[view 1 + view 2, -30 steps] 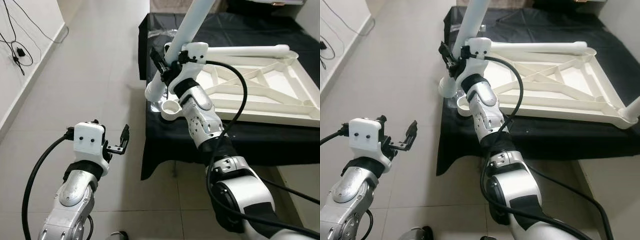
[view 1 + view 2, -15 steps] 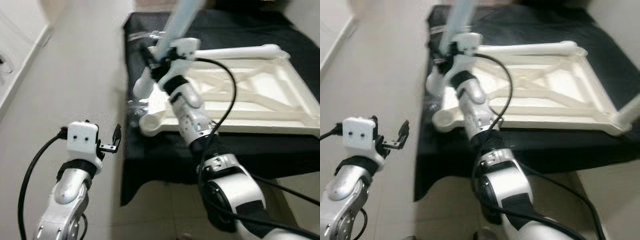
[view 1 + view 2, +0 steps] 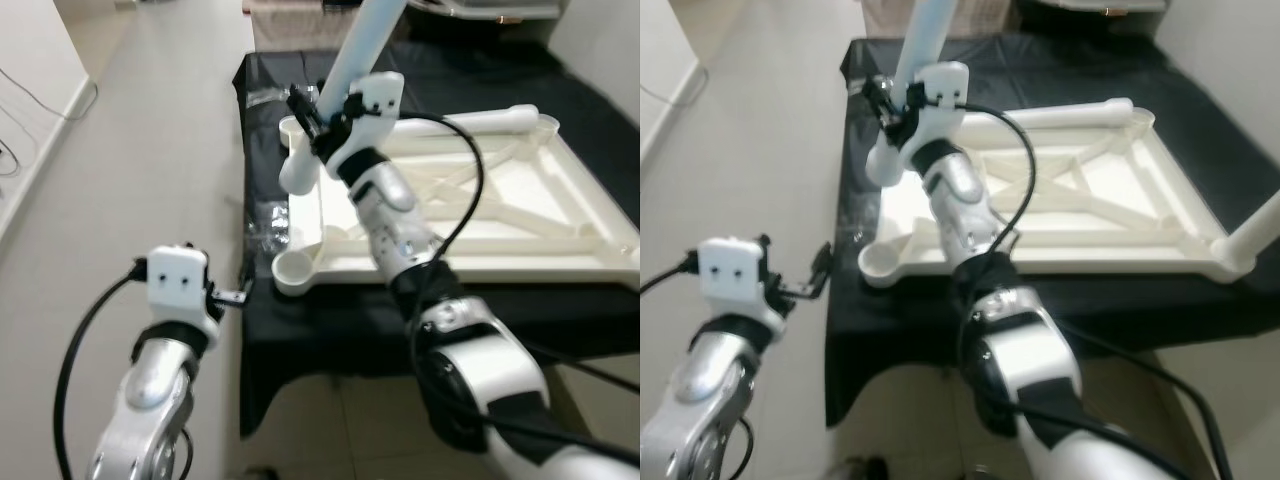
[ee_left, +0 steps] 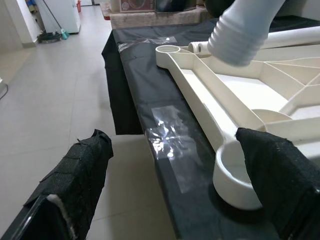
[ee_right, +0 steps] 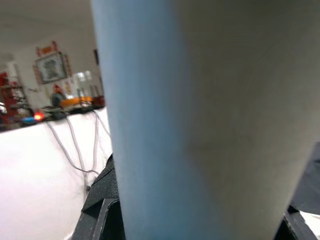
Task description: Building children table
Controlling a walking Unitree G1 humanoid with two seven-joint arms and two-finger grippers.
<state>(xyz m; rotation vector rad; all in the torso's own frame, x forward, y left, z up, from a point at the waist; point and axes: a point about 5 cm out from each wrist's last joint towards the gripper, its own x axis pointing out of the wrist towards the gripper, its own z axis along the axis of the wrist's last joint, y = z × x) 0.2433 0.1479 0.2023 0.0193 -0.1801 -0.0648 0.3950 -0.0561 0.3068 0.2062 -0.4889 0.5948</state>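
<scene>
Left eye view. Your right pincer (image 3: 312,112) is raised over the bench (image 3: 330,320), which is draped in black cloth. It is clamped on a white table leg (image 3: 345,75); the leg runs steeply up past the pincer, and its rounded lower end hangs just below the fingers. Under and beyond the pincer lies the cream table frame (image 3: 520,215), upside down on the cloth, ribs crossing inside it. Its round corner socket (image 3: 292,270) sits well below the leg's end, at the bench edge nearest you. A second leg (image 3: 490,118) lies along the frame's far side. Your left pincer (image 3: 236,294) hangs over the tiled floor (image 3: 130,150), just beside the bench edge and near that socket.

Right eye view. Same layout; another leg (image 3: 1255,235) stands up from the frame's corner far off to the right pincer's side.

Left wrist view. Your left pincer's two black fingers (image 4: 80,175) stand wide apart, holding nothing. Between them you see the bench edge, clear sticky tape (image 4: 167,132) on the cloth and the corner socket close to one finger. The held leg's ribbed end hangs above the frame.

Right wrist view. The leg sits hard against the lens, black fingers on either side of it.
</scene>
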